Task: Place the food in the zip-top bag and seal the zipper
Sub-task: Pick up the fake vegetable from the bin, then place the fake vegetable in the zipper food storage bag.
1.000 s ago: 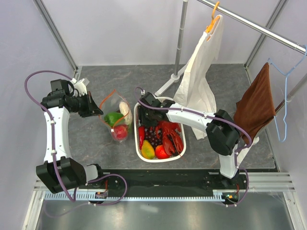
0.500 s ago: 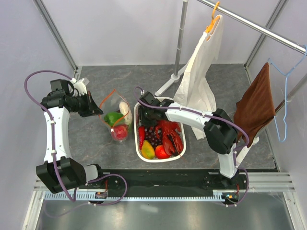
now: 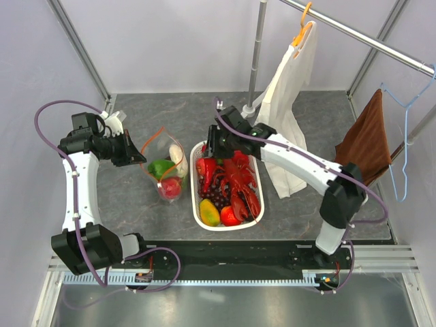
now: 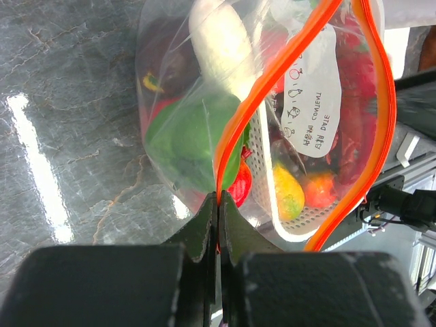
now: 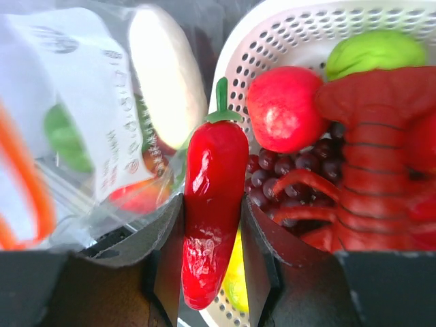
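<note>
The zip-top bag (image 3: 165, 170) stands on the desk (image 3: 122, 204) at 9 o'clock of the white basket (image 5: 293, 30), just beside it, and its mouth is open. The left tool (image 4: 216, 208) has its jaws together, clamped on the zipper (image 4: 392, 116) at one side of the mouth. In the top view this tool is at 10 o'clock of the bag. Through the clear plastic we see a green pepper (image 4: 187, 139), a white radish (image 4: 221, 44) and, low in the bag, a red round fruit (image 3: 170, 187).

The right tool (image 5: 212, 204) is clamped on a red chili (image 5: 216, 160). One finger presses each side of its lower half, and the green stem points away from the tool. In the top view we find this tool above the 11 o'clock part of the basket, and the chili hangs over the side of the basket that faces the bag.

In the basket lie a red lobster (image 3: 243, 185), dark grapes (image 5: 272, 170), a second red fruit (image 5: 283, 109), a yellow piece (image 3: 210, 215) and a light green piece (image 5: 375, 51). The lobster takes the 3 o'clock half, and the grapes are between it and the chili.
</note>
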Controlling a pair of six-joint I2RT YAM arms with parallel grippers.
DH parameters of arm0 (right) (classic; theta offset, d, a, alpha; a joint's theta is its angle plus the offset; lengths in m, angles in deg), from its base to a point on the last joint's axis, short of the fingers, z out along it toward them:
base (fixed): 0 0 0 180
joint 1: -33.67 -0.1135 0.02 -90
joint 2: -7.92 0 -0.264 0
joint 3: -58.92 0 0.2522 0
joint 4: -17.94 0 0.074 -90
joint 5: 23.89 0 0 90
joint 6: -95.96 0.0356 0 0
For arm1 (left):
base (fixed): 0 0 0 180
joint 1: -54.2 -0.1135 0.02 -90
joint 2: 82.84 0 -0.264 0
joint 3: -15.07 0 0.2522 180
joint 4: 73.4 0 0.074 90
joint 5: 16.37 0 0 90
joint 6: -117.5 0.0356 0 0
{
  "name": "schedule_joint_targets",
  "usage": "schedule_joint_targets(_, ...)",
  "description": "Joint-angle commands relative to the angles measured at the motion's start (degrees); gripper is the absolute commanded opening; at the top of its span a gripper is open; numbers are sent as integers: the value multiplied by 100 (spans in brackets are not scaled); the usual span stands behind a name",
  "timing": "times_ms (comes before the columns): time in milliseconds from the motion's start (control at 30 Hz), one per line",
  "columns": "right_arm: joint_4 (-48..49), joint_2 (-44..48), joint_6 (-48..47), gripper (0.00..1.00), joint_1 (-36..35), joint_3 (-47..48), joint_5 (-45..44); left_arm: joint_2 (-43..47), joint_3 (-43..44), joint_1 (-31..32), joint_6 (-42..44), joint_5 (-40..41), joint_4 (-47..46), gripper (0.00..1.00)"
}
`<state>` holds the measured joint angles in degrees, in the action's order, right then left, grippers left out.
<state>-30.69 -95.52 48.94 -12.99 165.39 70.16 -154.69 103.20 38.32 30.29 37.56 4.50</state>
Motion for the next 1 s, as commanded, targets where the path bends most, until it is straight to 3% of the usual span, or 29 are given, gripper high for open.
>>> schedule_joint_targets(0, -99, 832, -264, 0, 77, -314, -212, 110, 25, 15, -112, 22, -139, 2)
schedule_joint_targets(133, 348, 1176, -842, 0, 121, -245, -370, 137, 16, 15, -112, 4, -139, 2)
schedule_joint_targets(367, 1587, 879, -1746, 0, 8, 1318, -871, 172, 25, 6, -147, -31, -139, 2)
schedule_joint_targets(467, 2693, 843, -2468, 0, -335, 1164, -968, 180, 34, 23, -156, -40, -147, 2)
schedule_joint_targets(500, 3566, 973, -2957, 0, -518, 962, -881, 172, 43, 15, -164, -49, -139, 2)
schedule_joint_targets(567, 4633, 1141, -3373, 0, -704, 113, -609, 172, 60, 15, -182, -49, -139, 2)
schedule_joint_targets(600, 5718, 1281, -3819, 0, -835, -197, -434, 180, 69, 15, -182, -57, -139, 2)
schedule_joint_targets(667, 6473, 1335, -4234, 0, -898, -786, 531, 189, 87, 15, -182, -75, -130, 2)
schedule_joint_targets(800, 6782, 993, -4780, 0, -907, -824, 1982, 172, 104, 15, -173, -66, -112, 2)
schedule_joint_targets(967, 6959, 685, -6439, 0, -898, -1035, 3231, 163, 104, 23, -191, -101, -121, 2)
